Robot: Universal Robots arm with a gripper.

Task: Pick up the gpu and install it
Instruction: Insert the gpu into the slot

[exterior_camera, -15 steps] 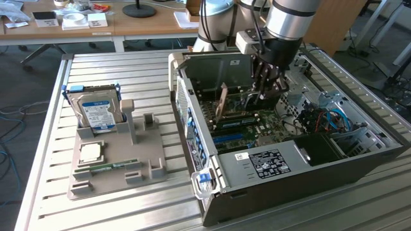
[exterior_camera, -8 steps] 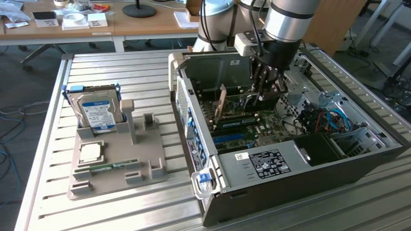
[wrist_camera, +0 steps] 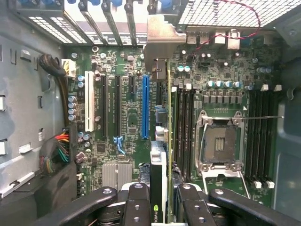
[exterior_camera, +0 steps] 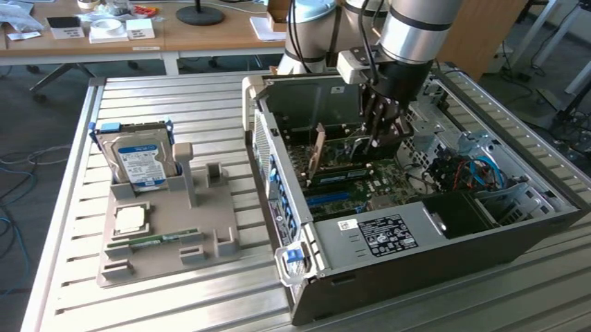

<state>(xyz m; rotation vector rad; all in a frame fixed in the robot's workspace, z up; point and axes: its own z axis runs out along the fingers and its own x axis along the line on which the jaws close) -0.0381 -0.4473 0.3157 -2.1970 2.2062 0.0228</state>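
Note:
The gpu (wrist_camera: 159, 174) is seen edge-on in the wrist view as a thin card standing over the motherboard (wrist_camera: 117, 108). Its grey-tan end bracket (wrist_camera: 162, 37) reaches the rear slot openings of the case. My gripper (wrist_camera: 161, 207) is shut on the gpu, with one black finger (wrist_camera: 138, 203) on each side of the card. In the exterior view my gripper (exterior_camera: 380, 138) reaches down inside the open computer case (exterior_camera: 416, 235). There the gpu's tan bracket (exterior_camera: 320, 149) stands upright near the case's rear wall. Whether the card's edge sits in a slot is hidden.
A blue slot (wrist_camera: 145, 106) and black slots lie beside the card, with an open CPU socket (wrist_camera: 221, 141) on its other side. On the exterior view's left, a grey holder (exterior_camera: 212, 242) carries a hard drive (exterior_camera: 140, 155), a CPU chip (exterior_camera: 129, 219) and a green RAM stick (exterior_camera: 152, 240). Cables (exterior_camera: 475, 173) fill the case's far end.

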